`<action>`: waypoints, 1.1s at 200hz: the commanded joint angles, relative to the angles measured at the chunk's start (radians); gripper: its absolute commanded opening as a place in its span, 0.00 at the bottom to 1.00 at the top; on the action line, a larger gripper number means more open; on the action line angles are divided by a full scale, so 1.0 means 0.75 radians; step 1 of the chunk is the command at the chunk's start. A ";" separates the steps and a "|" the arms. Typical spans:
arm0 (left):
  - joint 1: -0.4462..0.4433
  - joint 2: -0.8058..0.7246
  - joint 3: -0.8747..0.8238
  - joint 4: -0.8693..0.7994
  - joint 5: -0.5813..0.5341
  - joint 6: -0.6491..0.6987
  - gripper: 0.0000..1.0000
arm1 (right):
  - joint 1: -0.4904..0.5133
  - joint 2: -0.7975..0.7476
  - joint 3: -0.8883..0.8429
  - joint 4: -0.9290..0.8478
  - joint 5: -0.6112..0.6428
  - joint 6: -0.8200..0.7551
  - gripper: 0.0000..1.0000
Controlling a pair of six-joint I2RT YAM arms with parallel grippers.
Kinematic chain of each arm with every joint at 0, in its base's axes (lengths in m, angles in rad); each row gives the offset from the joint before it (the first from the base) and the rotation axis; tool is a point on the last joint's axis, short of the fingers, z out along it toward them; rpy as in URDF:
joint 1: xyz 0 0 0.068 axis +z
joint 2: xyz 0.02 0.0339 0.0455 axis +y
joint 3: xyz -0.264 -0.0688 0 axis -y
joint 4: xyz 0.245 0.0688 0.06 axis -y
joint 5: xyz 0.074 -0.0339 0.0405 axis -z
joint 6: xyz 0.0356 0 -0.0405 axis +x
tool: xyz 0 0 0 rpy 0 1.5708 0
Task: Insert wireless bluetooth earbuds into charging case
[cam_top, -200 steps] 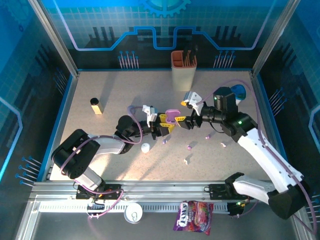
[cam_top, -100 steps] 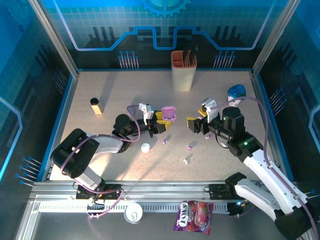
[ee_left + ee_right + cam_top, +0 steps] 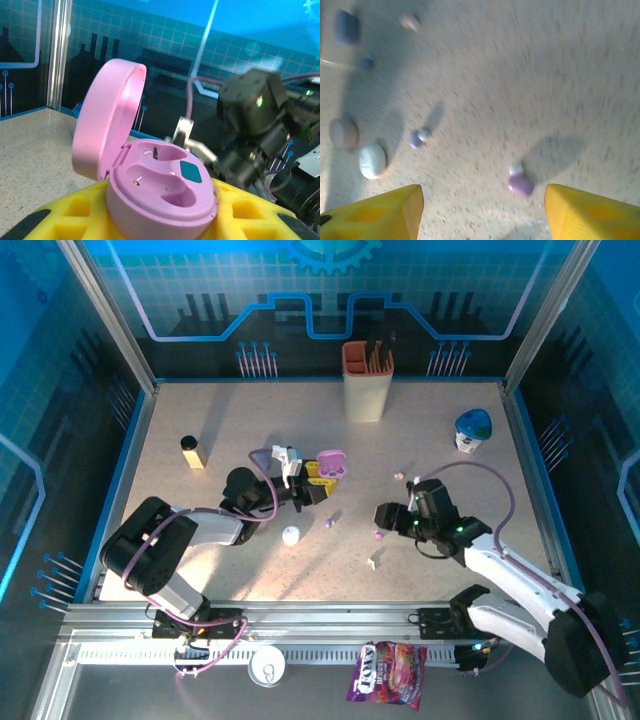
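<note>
A purple earbud (image 3: 521, 184) is lying on the counter (image 3: 230, 420), right of the middle. It is sitting between the two yellow fingers of the right gripper (image 3: 481, 210), nearer the right-hand one in the wrist view. That gripper is hanging over it with its fingers standing wide apart and nothing between them but the earbud on the surface; they are not touching the counter. A second purple earbud (image 3: 329, 523) is lying to the left of the first, a white earbud (image 3: 375, 561) is resting nearer the arm bases, and a pale pink earbud (image 3: 399, 476) is sitting farther back.

The pink charging case (image 3: 160, 195) is sitting upright in the left gripper (image 3: 312, 483), which is clamping it between its yellow pads (image 3: 75, 210) left of the counter's middle. The lid is standing open and tilting back, and both wells are showing empty.

A white case (image 3: 291, 535) is lying closed on the counter just near of the left gripper. Farther out, an orange-rimmed holder (image 3: 367, 380) is standing at the back edge, a blue-and-white object (image 3: 473, 430) is sitting at the right side, and a small black-capped bottle (image 3: 191, 451) is standing at the left. A candy bag (image 3: 386, 672) is lying in front of the rail by the arm bases.
</note>
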 commanded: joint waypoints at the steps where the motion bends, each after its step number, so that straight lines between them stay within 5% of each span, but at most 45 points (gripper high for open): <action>1: 0.012 -0.010 -0.012 0.046 0.028 0.037 0.35 | 0.061 0.068 -0.076 0.188 -0.061 0.293 0.64; 74: 0.013 -0.012 -0.014 0.046 0.039 0.035 0.35 | 0.120 0.262 -0.105 0.362 -0.060 0.384 0.53; 148: 0.012 -0.040 -0.032 0.046 0.035 0.031 0.35 | 0.054 0.331 -0.096 0.393 -0.031 0.341 0.51; 220: 0.013 -0.028 -0.027 0.046 0.056 0.036 0.35 | 0.002 0.428 -0.071 0.481 -0.053 0.328 0.37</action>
